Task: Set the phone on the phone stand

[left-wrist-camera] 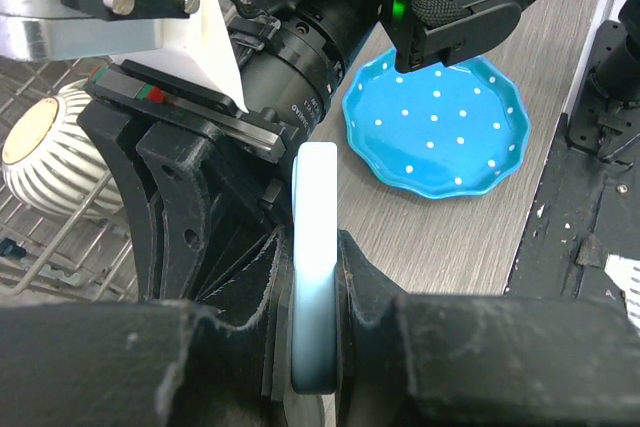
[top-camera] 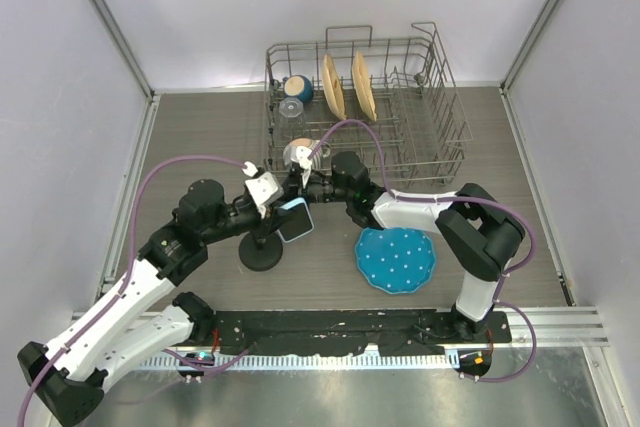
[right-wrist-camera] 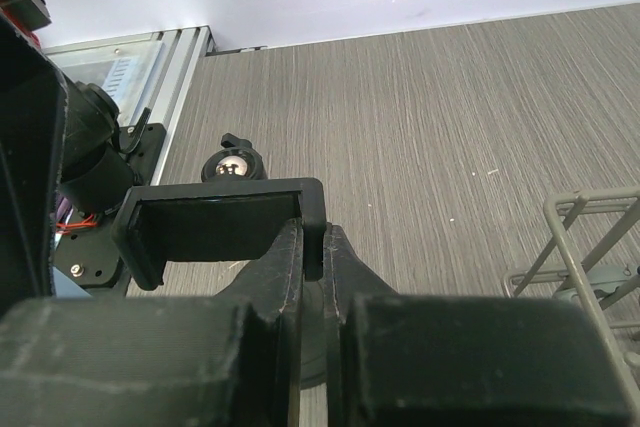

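My left gripper (left-wrist-camera: 316, 282) is closed narrow on the flat rectangular phone with the light blue rim (left-wrist-camera: 316, 177). The pads pinch its front and back, so it stands on edge above the grey wood-grain table (right-wrist-camera: 450, 127), just beside the small black stand with the round disc base (top-camera: 260, 253). I judge it light and stiff, but the smooth rim and glass face look slippery and fragile. The flat faces near the middle are where to hold it. My right gripper (right-wrist-camera: 318, 247) is shut tight on the stand's matte cradle lip. A glossy blue polka-dot plate (left-wrist-camera: 440, 127) lies near
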Tool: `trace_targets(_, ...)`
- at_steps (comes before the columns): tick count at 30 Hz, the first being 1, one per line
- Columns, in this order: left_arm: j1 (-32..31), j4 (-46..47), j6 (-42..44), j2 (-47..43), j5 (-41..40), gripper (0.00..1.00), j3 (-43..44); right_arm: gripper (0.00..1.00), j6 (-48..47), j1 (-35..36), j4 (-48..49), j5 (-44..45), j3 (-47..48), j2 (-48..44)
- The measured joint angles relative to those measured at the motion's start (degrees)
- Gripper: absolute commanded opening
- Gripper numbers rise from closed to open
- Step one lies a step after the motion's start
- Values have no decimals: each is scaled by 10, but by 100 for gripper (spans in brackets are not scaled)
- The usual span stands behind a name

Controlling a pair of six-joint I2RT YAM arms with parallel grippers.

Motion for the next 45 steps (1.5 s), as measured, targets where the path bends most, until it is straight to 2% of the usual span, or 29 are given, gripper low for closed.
trace_targets(8, 10, 30, -28, -13, -6, 0, -23, 1, 2, -4, 4, -4, 2, 4)
trace_targets(18, 33, 20, -12, -43, 19, 0, -36, 1, 0, -15, -10, -45, 8, 5)
trace_targets(24, 48, 32, -11, -29, 74, 0, -36, 1, -4, -30, -41, -96, 19, 5)
trace_targets(33, 100, 44, -20, 78, 189, 0, 14, 1, -12, -40, -70, -149, 28, 5)
trace_targets(37, 124, 47, -27, 93, 228, 0, 18, 1, -14, -41, -75, -151, 30, 5)
trace_targets(45, 130, 42, -27, 45, 209, 0, 15, 1, -23, -40, -82, -142, 31, 5)
